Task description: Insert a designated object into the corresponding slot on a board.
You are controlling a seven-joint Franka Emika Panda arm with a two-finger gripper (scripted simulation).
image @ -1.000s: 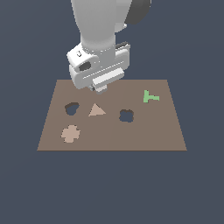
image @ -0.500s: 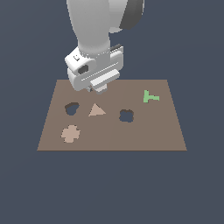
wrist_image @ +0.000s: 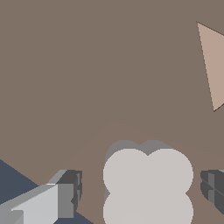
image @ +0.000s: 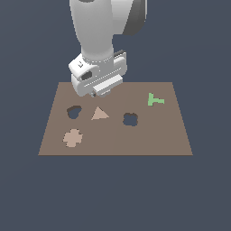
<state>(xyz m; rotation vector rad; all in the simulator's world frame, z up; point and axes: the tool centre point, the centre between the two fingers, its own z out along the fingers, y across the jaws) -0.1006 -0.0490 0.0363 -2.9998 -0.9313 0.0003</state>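
While the pincer [wrist_image: 142, 186] is spread wide around a pale clover-shaped piece [wrist_image: 148, 186], no finger contact is seen. The board [image: 153, 135] is spread across the frame's centre, its clover cut-out [image: 130, 119] right of centre.

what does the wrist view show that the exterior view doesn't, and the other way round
Only the wrist view shows a pale clover-shaped piece sitting between the jaws, with both dark fingertips visible on either side of it; whether they touch it is unclear.

Only the exterior view shows the heart cut-out, the clover cut-out, the tan cross, the green T-shaped piece and the arm's body; the gripper's tips are hidden there.

Both show the brown board and the tan triangle.
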